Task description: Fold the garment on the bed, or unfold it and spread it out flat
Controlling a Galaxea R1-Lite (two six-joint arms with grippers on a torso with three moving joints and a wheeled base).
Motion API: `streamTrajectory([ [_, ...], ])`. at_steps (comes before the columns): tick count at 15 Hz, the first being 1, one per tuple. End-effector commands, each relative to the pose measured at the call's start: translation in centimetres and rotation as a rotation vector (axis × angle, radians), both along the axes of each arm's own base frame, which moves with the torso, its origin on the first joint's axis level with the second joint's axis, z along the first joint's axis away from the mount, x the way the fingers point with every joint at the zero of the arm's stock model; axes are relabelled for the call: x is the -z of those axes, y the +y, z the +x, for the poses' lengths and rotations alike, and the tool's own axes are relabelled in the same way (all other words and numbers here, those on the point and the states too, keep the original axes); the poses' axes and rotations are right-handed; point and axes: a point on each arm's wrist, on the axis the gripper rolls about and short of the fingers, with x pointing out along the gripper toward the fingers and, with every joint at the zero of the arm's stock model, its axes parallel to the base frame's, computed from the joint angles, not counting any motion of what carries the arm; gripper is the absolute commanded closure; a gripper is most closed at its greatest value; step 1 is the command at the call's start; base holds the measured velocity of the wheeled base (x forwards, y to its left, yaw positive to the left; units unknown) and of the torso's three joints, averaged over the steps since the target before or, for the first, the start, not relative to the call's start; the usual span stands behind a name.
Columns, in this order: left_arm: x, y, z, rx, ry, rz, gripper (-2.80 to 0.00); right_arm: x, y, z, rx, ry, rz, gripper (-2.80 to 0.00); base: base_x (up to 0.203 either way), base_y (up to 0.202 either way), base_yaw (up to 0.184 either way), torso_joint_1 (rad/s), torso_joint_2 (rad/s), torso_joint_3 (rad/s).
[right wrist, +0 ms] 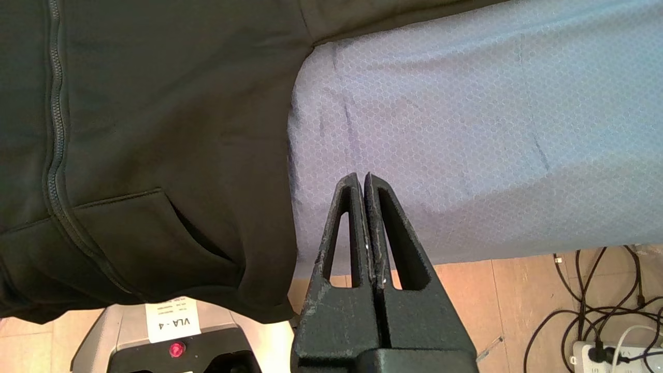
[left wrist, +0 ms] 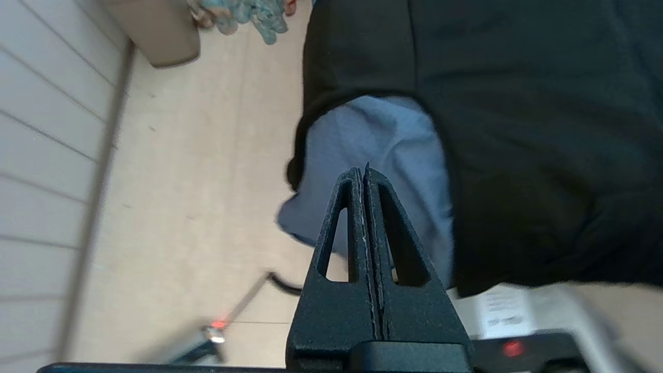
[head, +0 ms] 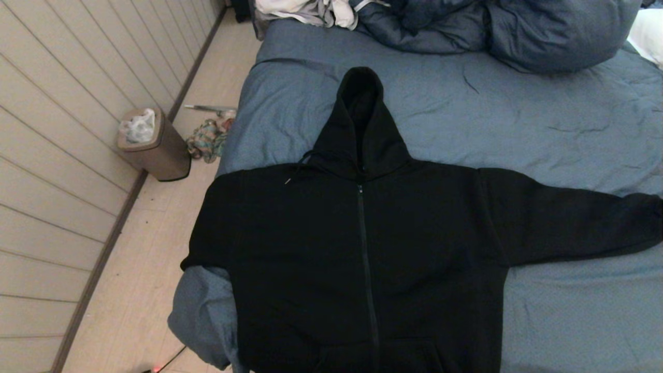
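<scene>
The garment, a black zip-front hoodie, lies spread front up on the bed, hood pointing away from me. Its right sleeve stretches flat across the sheet; its left sleeve hangs over the bed's left corner. The hem droops over the near edge. Neither arm shows in the head view. My left gripper is shut and empty, hovering off the near left corner, beside the garment. My right gripper is shut and empty, before the bare sheet, just right of the garment's pocket side.
A puffy blue-grey duvet and a white and grey cloth are heaped at the bed's far end. On the floor at left stand a brown bin and a crumpled cloth by the wall. Cables and a power strip lie on the floor right.
</scene>
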Motion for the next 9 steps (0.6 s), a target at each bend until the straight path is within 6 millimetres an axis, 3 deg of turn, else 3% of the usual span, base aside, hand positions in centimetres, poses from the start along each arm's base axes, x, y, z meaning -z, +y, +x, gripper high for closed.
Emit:
streamTrajectory([
  [1, -0.11, -0.01, -0.02, 0.002, -0.003, 0.040, 0.00, 0.01, 0.00, 0.03, 0.001, 0.005, 0.002, 0.00, 0.000, 0.000, 0.000, 0.000, 0.00, 0.000],
  [4, -0.13, -0.05, 0.07, 0.021, -0.024, 0.052, 0.00, 0.01, 0.00, 0.03, 0.003, 0.004, 0.006, 0.00, 0.000, 0.000, 0.000, 0.000, 0.00, 0.000],
  [6, -0.65, -0.03, 0.32, 0.013, -0.141, 0.068, 0.00, -0.24, -0.20, 0.12, 0.089, -0.025, -0.027, 0.00, 0.000, 0.000, 0.000, 0.000, 0.00, 0.000],
  [9, -0.75, 0.21, 0.47, -0.094, -0.195, 0.032, 0.00, -0.90, -0.30, 0.86, 0.127, -0.190, -0.121, 0.00, 0.000, 0.000, 0.000, 0.000, 0.00, 0.000],
])
